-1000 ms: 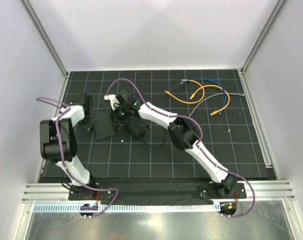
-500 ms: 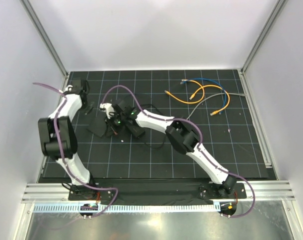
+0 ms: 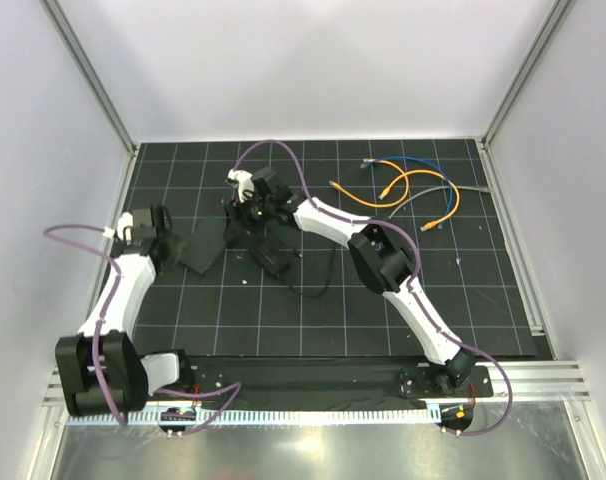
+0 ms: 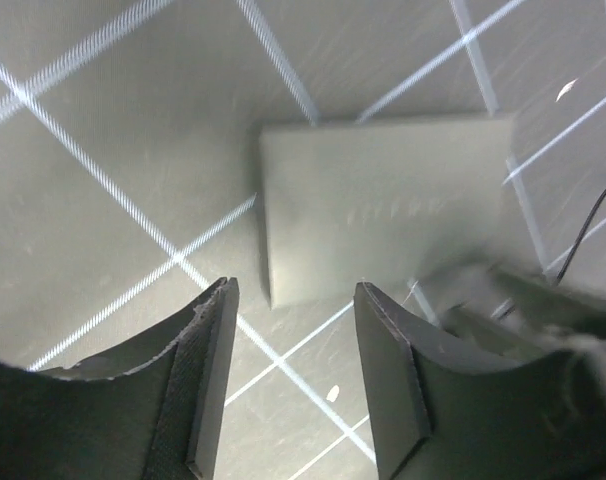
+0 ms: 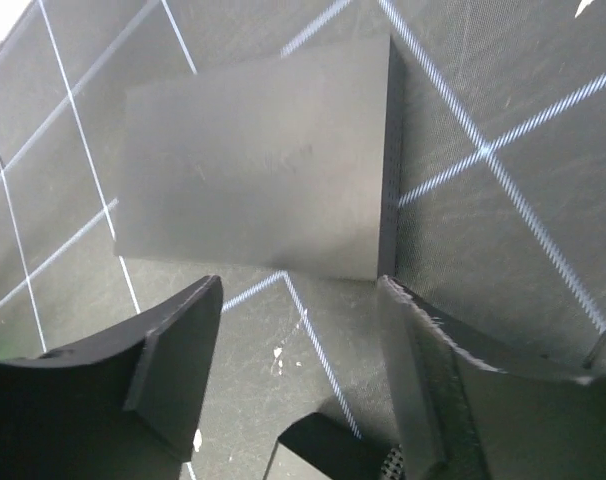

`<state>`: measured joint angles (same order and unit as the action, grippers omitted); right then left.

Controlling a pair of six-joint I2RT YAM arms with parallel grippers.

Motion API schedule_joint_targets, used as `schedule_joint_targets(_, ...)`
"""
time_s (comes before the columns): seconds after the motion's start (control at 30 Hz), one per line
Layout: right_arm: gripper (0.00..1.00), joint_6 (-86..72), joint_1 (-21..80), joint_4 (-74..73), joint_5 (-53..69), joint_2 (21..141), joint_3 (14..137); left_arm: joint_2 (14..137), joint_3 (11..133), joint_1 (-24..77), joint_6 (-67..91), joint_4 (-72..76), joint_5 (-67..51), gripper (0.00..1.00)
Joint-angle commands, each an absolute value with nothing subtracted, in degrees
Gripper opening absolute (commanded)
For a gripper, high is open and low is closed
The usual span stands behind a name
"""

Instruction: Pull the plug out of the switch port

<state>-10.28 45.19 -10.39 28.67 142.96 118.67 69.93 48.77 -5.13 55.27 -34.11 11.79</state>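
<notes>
Left tool point(image 4: 295, 300) and right tool point(image 5: 298, 290): both wide open, holding nothing.
The switch point(image 5: 258, 190) lies flat on the table point(image 5: 483, 250), just beyond each tool's fingertips, between the two.

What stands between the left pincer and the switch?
Nothing visible does. In the left wrist view, the open left pincer faces the switch directly, and only bare gridded mat shows between them.
</notes>
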Motion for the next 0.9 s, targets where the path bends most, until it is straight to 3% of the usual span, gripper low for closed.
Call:
schedule_joint_targets(0.0,0.72,-9.49,45.18,-9.57,30.67,144.47,125.40,64.52,43.34,-5.19,59.06,-28.48,6.25,0.56)
schedule_joint_targets(0.23,0.74,-11.16,45.09,-10.98,31.29,149.59,133.07,59.33,33.23,-5.27,63.28,-20.31,2.81,0.60)
schedule_joint_targets(0.57,0.74,-12.04,44.38,-13.27,27.86,151.96,135.96,65.21,29.10,-5.27,64.86,-12.85,0.62,0.60)
schedule_joint_targets(0.67,0.72,-12.65,44.38,-13.54,28.65,152.23,136.32,66.88,28.92,-5.27,65.04,-11.43,1.49,0.60)
schedule_joint_targets(0.87,0.59,-13.01,44.38,-13.80,28.91,152.31,136.05,70.13,30.32,-5.27,64.51,-9.67,3.34,0.59)
